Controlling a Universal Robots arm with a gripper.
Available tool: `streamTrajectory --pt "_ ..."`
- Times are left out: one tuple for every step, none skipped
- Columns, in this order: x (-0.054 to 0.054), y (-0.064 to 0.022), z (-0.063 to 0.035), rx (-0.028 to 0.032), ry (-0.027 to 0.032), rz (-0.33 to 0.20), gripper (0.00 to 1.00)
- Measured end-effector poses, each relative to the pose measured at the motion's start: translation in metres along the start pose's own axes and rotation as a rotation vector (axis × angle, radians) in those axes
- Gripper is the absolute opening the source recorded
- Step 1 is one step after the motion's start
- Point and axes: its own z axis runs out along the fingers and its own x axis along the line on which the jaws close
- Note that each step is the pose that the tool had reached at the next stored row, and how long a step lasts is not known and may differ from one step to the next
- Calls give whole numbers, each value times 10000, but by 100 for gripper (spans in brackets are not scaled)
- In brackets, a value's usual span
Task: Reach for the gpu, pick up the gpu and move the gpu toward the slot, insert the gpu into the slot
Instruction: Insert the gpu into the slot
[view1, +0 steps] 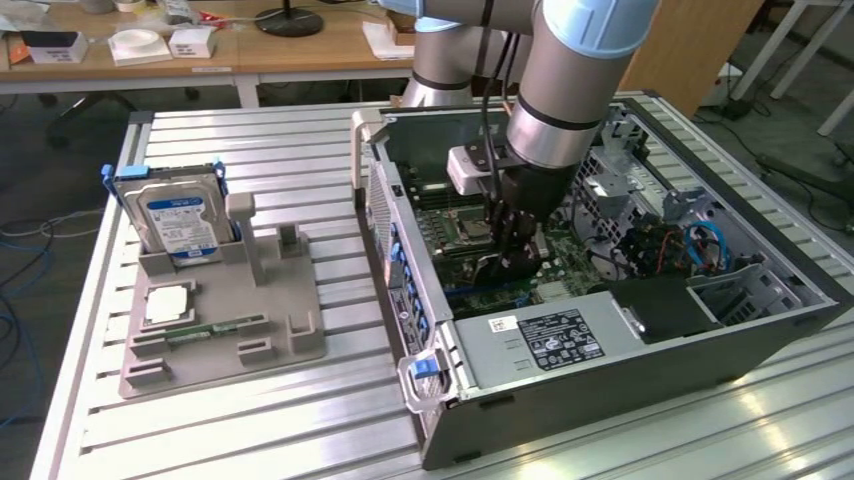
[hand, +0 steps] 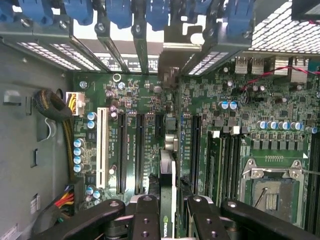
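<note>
My gripper (view1: 514, 248) reaches down into the open computer case (view1: 441, 400), above the motherboard (view1: 461, 262). It is shut on the gpu (view1: 507, 270), a dark block under the fingers. In the wrist view the gpu (hand: 169, 165) appears edge-on as a thin card between the two black fingers (hand: 145, 220) of the gripper (hand: 171, 222). Its silver bracket (hand: 172, 60) stands at the case's rear wall, among the blue slot clips (hand: 120, 10). The card runs parallel to the long black expansion slots (hand: 121, 150), between two of them. Whether it is seated in a slot is hidden by the card itself.
A grey holder (view1: 220, 330) on the slatted table at the exterior view's left carries a blue-labelled hard drive (view1: 174, 215) and a narrow memory stick (view1: 220, 327). Inside the case are the CPU socket (hand: 272, 192), memory slots (hand: 227, 160), cable bundles (hand: 52, 107) and the power supply (view1: 561, 335).
</note>
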Motion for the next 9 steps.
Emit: streamTrajectory --pt "0 0 0 1 -1 0 26" --pt "-1 -1 1 1 -2 0 26" --pt "-2 -3 1 1 -3 -1 26" --pt "-3 -12 2 1 -3 0 26" --pt "-4 -25 1 1 -2 0 26" --pt "-3 -33 1 1 -1 -1 26" --pt "-3 -33 1 1 -1 -1 26" --pt "-3 -33 1 0 -2 -1 26" --pt "-4 -33 1 1 -1 0 26"
